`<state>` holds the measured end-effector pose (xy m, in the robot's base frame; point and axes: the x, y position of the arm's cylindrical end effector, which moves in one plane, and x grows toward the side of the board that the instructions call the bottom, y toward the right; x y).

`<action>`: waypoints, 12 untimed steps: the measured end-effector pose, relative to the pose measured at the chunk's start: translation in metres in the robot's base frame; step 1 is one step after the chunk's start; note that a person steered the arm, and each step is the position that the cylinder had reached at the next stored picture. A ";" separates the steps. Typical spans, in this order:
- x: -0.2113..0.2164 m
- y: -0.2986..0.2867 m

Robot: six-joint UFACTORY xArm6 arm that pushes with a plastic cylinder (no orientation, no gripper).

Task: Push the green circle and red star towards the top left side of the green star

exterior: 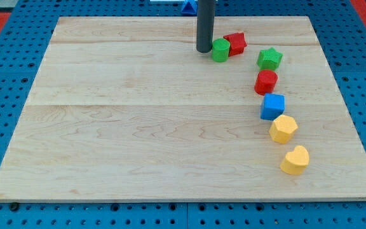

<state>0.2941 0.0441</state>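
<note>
My tip (204,50) is set touching the green circle (220,49), with the red star (236,43) behind, aligned toward the green star (269,59); no jaws are fitted.

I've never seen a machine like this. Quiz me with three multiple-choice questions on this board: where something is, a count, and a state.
1. Where is my tip?
A. At the view's left of the green circle
B. Beside the blue cube
C. At the view's bottom edge

2. How many yellow blocks are there?
A. One
B. Two
C. Four

3. The green circle and the red star are:
A. Far apart
B. Stacked
C. Touching side by side

Answers: 1 A, the rod ends right beside the circle. 2 B, two lie at the lower right. 3 C, no gap shows between them.
</note>
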 end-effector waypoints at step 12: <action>-0.023 0.012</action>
<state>0.2708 0.0564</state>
